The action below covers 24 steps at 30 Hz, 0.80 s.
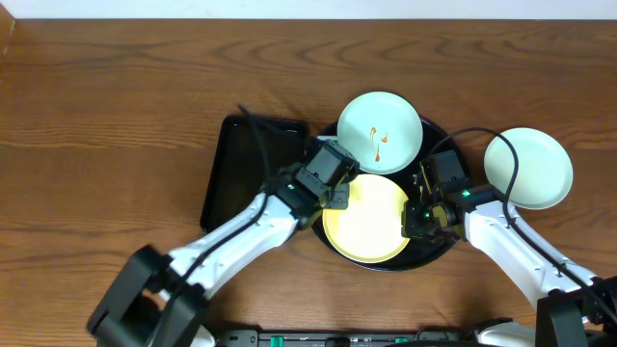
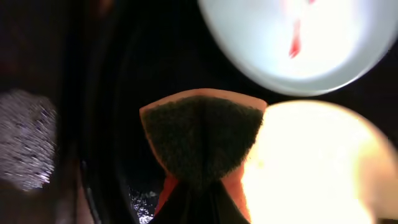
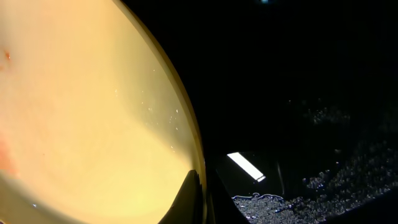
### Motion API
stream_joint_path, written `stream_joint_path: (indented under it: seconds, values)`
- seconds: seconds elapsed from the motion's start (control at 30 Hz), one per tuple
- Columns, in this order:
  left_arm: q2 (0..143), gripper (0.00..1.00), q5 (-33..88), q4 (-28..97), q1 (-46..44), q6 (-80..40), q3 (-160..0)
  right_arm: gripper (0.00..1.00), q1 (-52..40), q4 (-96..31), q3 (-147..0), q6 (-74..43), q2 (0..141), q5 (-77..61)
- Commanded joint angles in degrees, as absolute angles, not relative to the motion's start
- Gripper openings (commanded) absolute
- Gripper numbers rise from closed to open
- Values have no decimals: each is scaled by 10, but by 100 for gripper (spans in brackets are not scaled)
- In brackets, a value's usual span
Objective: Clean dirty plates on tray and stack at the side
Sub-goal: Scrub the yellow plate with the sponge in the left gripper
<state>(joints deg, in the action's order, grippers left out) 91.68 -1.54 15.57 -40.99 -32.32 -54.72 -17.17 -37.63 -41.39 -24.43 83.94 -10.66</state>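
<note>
The round black tray [image 1: 439, 253] holds a pale yellow plate [image 1: 371, 222] at the front and a mint-green plate [image 1: 381, 130] with orange-red sauce smears at the back. A second mint-green plate [image 1: 530, 166] lies on the table to the right of the tray. My left gripper [image 1: 337, 193] is shut on an orange sponge with a dark scrub face [image 2: 202, 140], held at the yellow plate's left edge [image 2: 317, 168]. My right gripper [image 1: 416, 220] is shut on the yellow plate's right rim [image 3: 186, 146], with one finger on each side of the rim [image 3: 200, 186].
A smaller rectangular black tray [image 1: 241, 169] lies left of the round tray, under my left arm. Water droplets sit on the round tray's floor [image 3: 323, 186]. The wooden table [image 1: 116, 116] extends to the left and back.
</note>
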Motion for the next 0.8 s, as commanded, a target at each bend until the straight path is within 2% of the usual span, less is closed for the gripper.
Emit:
stream_joint_path:
  seconds: [0.0,0.43,0.57,0.77]
  values:
    - [893,8,-3,150,-407,-329,-550,1,-179,-380,-410,-244,836,-105]
    - [989,8,73,73,-472,-337,-550,1,-179,-382,-410,-244,836,-105]
    - [1015,8,52,76,-479,-319,-550,1,-179,-382,-410,-244,836,-105]
    - [1021,8,-52,114,-461,-275,-550,1,-180,-385,-410,-244,836,-105]
